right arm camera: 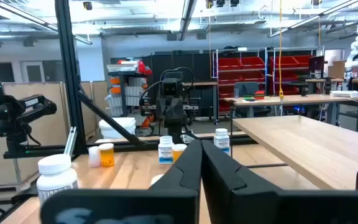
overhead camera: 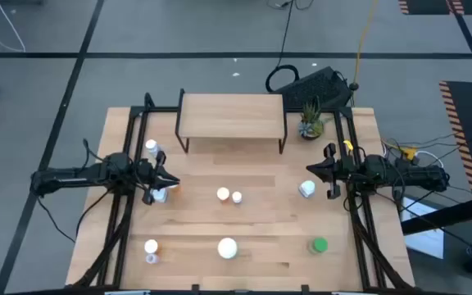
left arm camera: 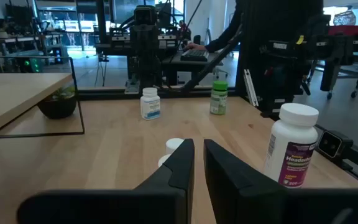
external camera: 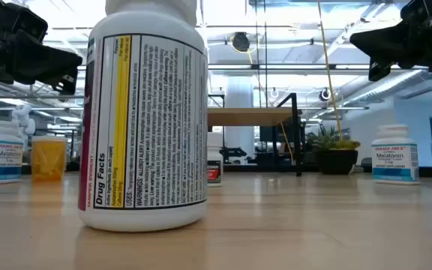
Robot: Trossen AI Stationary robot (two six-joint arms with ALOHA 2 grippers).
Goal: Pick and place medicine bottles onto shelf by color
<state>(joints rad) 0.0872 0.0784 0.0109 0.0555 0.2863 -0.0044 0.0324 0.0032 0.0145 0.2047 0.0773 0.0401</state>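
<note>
Ten medicine bottles [overhead camera: 227, 247] stand scattered on the light wooden tabletop [overhead camera: 260, 176], nine white-capped and one green-capped bottle [overhead camera: 319, 244]; the shelf [overhead camera: 231, 115] at the far edge is bare; a potted plant [overhead camera: 310, 123] sits beside it; left gripper [overhead camera: 169, 181] and right gripper [overhead camera: 310, 168] hover, jaws nearly closed, holding nothing; grey floor surrounds.

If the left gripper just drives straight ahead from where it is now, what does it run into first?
Probably the two small white-capped bottles mid-table: the left gripper points across at them, nothing nearer in line. It hangs above the table, so it may pass over them.
</note>
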